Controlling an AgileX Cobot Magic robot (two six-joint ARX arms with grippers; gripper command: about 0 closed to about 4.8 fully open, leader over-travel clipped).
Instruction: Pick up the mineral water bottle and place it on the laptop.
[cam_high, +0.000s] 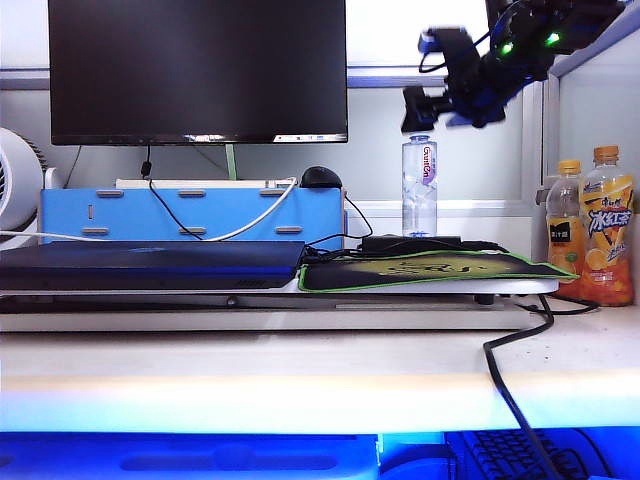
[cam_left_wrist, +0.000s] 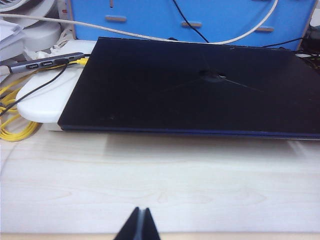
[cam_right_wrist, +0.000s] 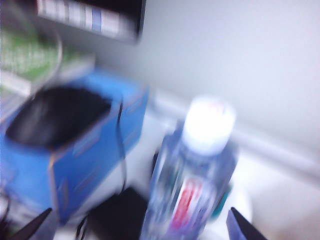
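- Exterior view: the bottle (cam_high: 419, 186) stands upright behind the mouse pad (cam_high: 430, 270), well right of the laptop (cam_high: 150, 264). It has not been picked up, so the whole carry is left to do.
- The right tool (cam_high: 428, 108) hangs just above the bottle's cap, not touching it. The left tool is not seen here.
- The laptop lies shut and flat on a white stand on a pale table (cam_high: 300, 370), with a blue box (cam_high: 190, 215) and a monitor (cam_high: 197, 70) behind it. Two juice bottles (cam_high: 592, 225) stand far right of the laptop.
- Left wrist view: the left tool (cam_left_wrist: 139, 226) is clenched, tips together, over bare table in front of the laptop (cam_left_wrist: 195, 90), whose lid has nothing on it.
- Right wrist view, blurred: the right tool (cam_right_wrist: 140, 227) is spread wide, one tip on each side of the bottle (cam_right_wrist: 192, 175), gripping nothing. A mouse (cam_right_wrist: 55, 115) sits on the blue box (cam_right_wrist: 90, 160) beside the bottle.
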